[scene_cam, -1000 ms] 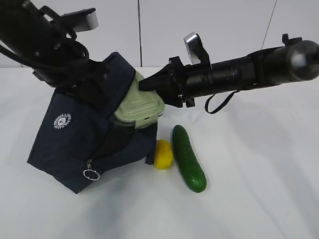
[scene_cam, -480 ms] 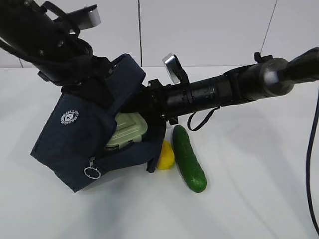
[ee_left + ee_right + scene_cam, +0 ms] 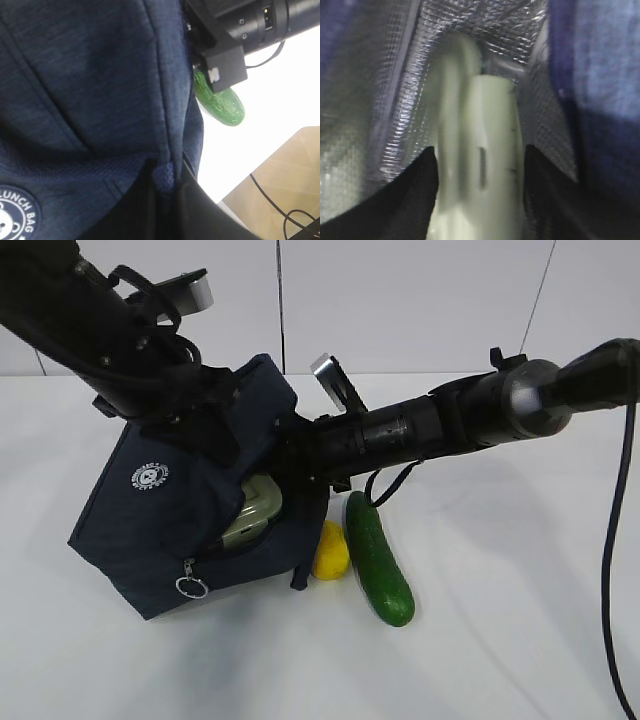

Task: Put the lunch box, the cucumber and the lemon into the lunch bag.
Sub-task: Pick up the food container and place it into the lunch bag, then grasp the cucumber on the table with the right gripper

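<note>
On the left of the table (image 3: 520, 640), near its back edge, the left gripper (image 3: 167, 182) is pinching a fold of the bag (image 3: 160, 530), fingers clenched tight on the navy cloth, and is holding it tilted with its mouth facing right. The fabric is sagging and creasing around the pinch, so it is likely soft and floppy and will probably collapse if let go; the top hem by the zipper looks the soundest place to grip. Inside the mouth, the box (image 3: 255, 512) is sitting mostly within, its sage lid edge showing against the silvery lining. The right gripper (image 3: 480, 165) is reaching in from the right with its fingers (image 3: 422, 185) grasping the box across its narrow width; the box looks rigid and smooth-sided, probably light, and liable to slip unless it is held at the lid rim where the latch gives purchase. Just right of the bag, toward the middle of the table, the lemon (image 3: 330, 550) is lying against the bag's lower corner: firm, round, apt to roll, best pinched across its short axis. Beside it the cucumber (image 3: 378, 560) is lying lengthwise toward the front edge, touching or nearly touching the lemon; it is looking stiff, waxy and slick, so a mid-length grip should balance it.
</note>
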{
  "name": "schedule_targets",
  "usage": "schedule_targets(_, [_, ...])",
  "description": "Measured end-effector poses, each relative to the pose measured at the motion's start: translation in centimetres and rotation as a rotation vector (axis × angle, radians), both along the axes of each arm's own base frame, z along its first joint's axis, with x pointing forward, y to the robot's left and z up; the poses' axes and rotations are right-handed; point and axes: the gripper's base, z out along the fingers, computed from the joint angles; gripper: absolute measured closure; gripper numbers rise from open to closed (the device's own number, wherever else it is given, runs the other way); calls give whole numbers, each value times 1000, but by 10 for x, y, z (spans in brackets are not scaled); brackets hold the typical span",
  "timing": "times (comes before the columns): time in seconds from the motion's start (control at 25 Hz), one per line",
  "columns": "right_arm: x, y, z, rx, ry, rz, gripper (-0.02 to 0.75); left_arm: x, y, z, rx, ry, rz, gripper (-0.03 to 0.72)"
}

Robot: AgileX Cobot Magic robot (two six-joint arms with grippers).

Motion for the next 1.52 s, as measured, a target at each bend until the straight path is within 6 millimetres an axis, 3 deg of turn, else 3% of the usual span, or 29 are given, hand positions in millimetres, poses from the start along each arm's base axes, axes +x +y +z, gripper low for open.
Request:
schedule_targets(0.64, [-4, -7, 1, -14, -5, 95, 298, 2, -1, -4, -2, 12, 3, 676])
schedule_targets(0.76, [0, -30, 12, -23, -17, 117, 297, 2, -1, -4, -3, 12, 4, 676])
schedule_targets(1.0, [6, -86, 52, -93, -60, 110, 297, 2, -1, -4, -2, 11, 3, 676])
schedule_targets(1.24, [-5, -103, 71, -366, -72, 193, 297, 1, 0, -5, 16, 11, -7, 676])
schedule_targets(1.52, [-11, -112, 69, -553, 46, 152, 301, 1, 1, -5, 31, 14, -16, 676])
